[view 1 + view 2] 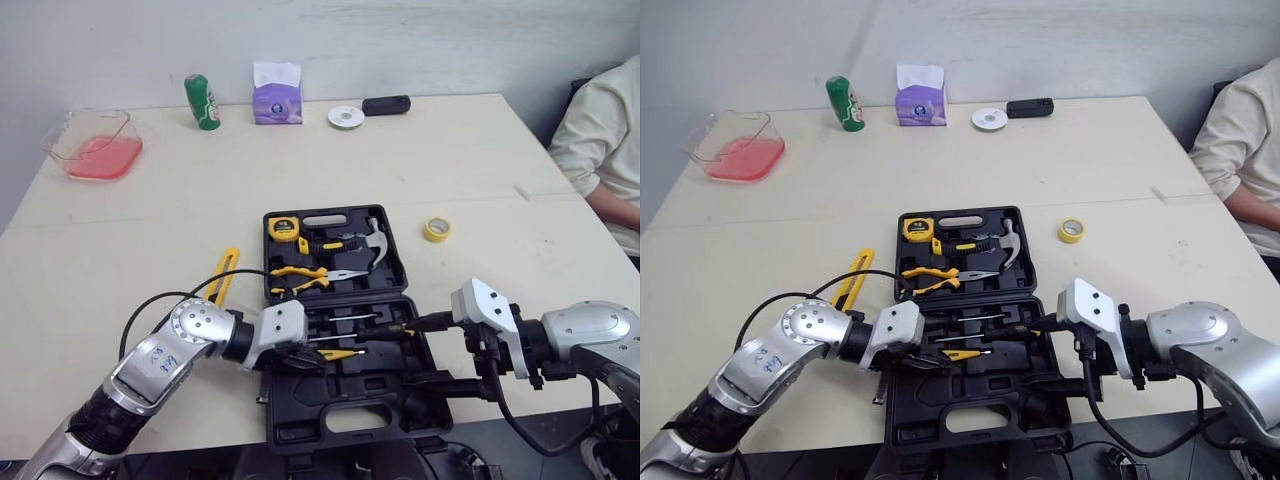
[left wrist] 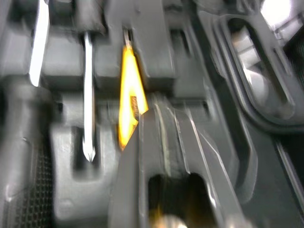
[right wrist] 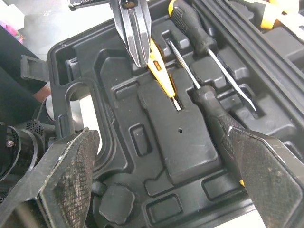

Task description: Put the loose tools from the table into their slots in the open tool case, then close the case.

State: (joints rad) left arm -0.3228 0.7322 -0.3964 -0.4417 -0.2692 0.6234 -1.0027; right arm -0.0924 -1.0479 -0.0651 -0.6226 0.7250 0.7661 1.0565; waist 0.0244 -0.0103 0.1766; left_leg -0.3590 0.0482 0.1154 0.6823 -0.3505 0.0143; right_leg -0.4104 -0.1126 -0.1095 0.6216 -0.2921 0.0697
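The open tool case (image 1: 300,405) lies flat on the counter (image 1: 450,170) near its front edge, both black halves facing up. The far half holds a tape measure (image 1: 283,228), pliers (image 1: 300,277) and a hammer (image 1: 375,243). The near half holds two black-handled screwdrivers (image 3: 194,28) and a small yellow screwdriver (image 3: 162,72) in neighbouring slots. The left gripper (image 3: 139,57) reaches in from the case's left side, its fingers drawn together with the tips on the end of the yellow screwdriver's handle; whether they pinch it cannot be told. The right gripper (image 3: 161,135) sits over the near half's right part, spread wide and holding nothing. A yellow utility knife (image 1: 226,275) lies on the counter just left of the case, and a roll of yellow tape (image 1: 436,229) lies to its right. Along the far edge stand a green can (image 1: 202,102), a purple tissue pack (image 1: 277,95) and a clear container (image 1: 92,145).
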